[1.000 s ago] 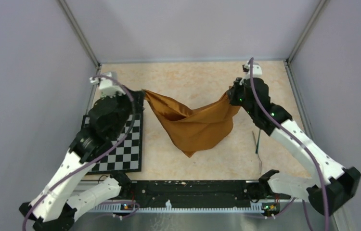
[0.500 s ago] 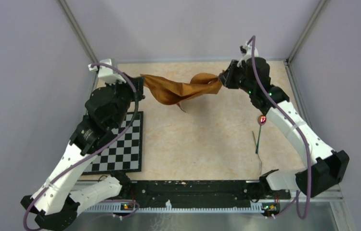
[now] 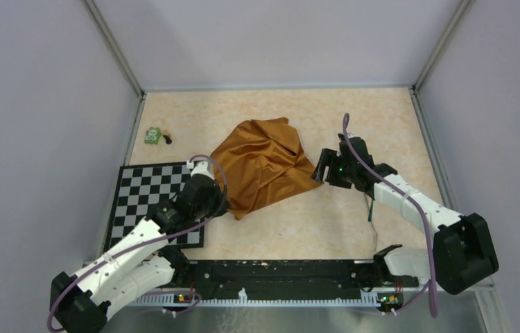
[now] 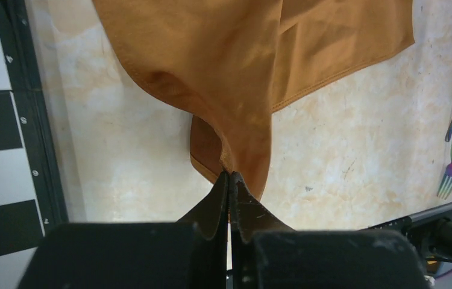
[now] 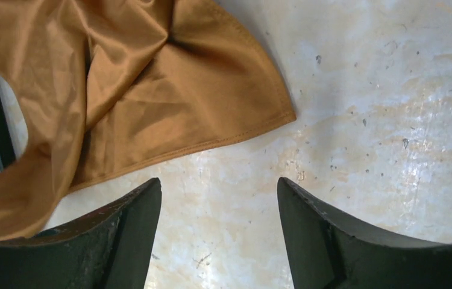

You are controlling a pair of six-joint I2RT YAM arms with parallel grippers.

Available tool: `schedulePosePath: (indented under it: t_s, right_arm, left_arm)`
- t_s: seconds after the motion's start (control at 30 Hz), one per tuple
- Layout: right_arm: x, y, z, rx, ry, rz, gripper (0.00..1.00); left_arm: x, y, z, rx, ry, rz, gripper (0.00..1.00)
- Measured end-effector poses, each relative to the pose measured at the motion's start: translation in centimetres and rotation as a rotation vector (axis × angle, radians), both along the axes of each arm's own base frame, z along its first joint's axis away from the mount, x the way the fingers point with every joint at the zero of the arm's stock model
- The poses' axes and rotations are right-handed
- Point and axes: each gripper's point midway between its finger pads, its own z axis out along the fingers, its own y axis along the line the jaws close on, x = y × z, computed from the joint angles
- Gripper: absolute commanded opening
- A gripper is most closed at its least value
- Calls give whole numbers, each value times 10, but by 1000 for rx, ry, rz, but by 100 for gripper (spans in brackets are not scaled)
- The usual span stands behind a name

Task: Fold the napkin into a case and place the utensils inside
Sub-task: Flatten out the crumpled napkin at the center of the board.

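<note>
The rust-orange cloth napkin [image 3: 264, 163], aloft before, now lies crumpled; right jaws wide, empty; left jaws pinch its seven-o'clock corner.

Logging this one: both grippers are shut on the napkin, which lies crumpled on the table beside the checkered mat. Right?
Not both. Only the left gripper is shut on the napkin; the right gripper stands open, its jaws empty just off the cloth's edge, as the right wrist view shows. The napkin does lie crumpled beside the mat.
</note>
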Motion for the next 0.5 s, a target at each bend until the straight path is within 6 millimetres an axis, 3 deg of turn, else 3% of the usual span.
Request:
schedulePosePath:
  t_s: [0.27, 0.4, 0.5]
  right_arm:
    - [16, -4, -34, -20, 84, -163, 70]
    - [22, -7, -51, -169, 125, -196, 69]
    - [34, 0, -50, -236, 127, -220, 66]
  left_arm:
    - [-9, -11, -3, -80, 53, -6, 0]
    - [-9, -11, -3, -83, 53, -7, 0]
    - [-9, -11, -3, -83, 53, -8, 0]
